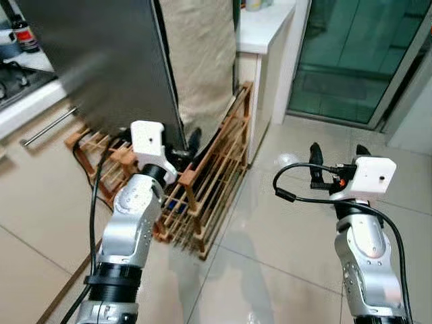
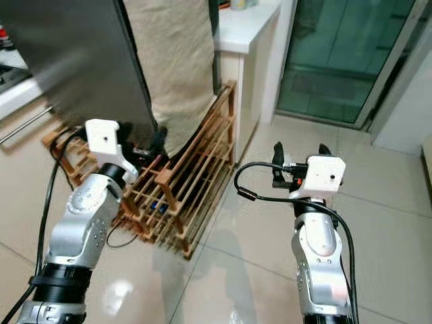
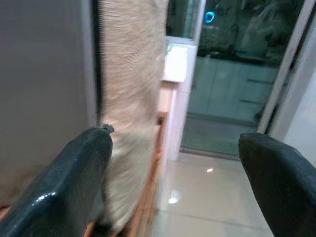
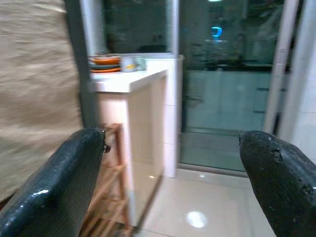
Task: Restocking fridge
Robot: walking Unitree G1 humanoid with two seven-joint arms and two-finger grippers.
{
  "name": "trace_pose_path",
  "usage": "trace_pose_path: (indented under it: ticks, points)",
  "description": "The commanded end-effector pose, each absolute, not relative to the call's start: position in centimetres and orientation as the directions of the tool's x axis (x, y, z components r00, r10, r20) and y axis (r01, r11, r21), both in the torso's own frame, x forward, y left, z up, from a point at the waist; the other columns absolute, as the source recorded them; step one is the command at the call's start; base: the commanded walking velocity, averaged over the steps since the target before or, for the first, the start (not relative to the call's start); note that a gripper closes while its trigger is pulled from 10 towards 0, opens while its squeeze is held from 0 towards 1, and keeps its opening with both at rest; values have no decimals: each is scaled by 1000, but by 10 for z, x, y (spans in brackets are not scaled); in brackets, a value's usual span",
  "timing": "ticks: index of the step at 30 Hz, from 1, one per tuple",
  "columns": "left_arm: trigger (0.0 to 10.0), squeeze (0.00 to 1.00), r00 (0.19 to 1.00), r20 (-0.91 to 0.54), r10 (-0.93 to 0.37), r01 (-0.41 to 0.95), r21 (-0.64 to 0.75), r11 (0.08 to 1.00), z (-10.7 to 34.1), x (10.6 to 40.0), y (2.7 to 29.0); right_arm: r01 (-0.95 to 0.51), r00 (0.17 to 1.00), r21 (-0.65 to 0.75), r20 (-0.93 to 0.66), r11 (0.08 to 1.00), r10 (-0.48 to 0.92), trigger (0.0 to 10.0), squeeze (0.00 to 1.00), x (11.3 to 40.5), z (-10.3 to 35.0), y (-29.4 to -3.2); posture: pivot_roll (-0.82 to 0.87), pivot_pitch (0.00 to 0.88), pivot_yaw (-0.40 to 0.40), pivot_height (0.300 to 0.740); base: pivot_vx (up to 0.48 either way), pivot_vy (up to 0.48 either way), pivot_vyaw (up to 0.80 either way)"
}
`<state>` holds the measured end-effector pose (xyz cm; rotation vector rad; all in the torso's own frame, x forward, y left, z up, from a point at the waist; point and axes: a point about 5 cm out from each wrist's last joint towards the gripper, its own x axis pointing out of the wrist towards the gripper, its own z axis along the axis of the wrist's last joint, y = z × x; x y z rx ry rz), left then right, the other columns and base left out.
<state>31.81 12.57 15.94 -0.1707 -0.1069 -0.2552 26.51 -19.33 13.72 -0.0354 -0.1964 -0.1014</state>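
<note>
**Both grippers held up empty before the fridge door**

The left gripper was raised with its fingers spread apart and nothing between them. Directly ahead of it and touching nothing stood the dark grey fridge door, with a beige cloth-covered panel just beyond. A wooden slatted rack was seen below and ahead of that gripper, on the tiled floor. The right gripper was likewise held open and empty, well apart from the fridge. Ahead of it a white counter bearing stacked dishes was seen, with glass doors further on.
</note>
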Motion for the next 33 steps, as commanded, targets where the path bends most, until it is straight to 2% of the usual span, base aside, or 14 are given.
trace_pose_path:
  ticks: [1,6,13,33]
  points:
    - [10000,0,965,145,-219,242,-167,956,166,319,130,92,978,-24,189,995,-86,10000,0,266,138,-190,-126,0,88,740,401,262,0]
    - [10000,0,965,159,-208,235,-169,957,170,318,130,79,980,-30,185,996,-72,10000,0,267,137,-188,-123,0,86,740,345,334,0]
    - [10000,0,972,204,-121,158,-178,971,179,321,138,85,982,-44,175,995,-76,10000,0,270,137,-189,-124,0,84,740,169,319,0]
    - [10000,0,977,179,-119,151,-181,972,175,322,138,99,983,-60,158,993,-89,10000,0,271,136,-191,-127,0,81,740,0,0,0]
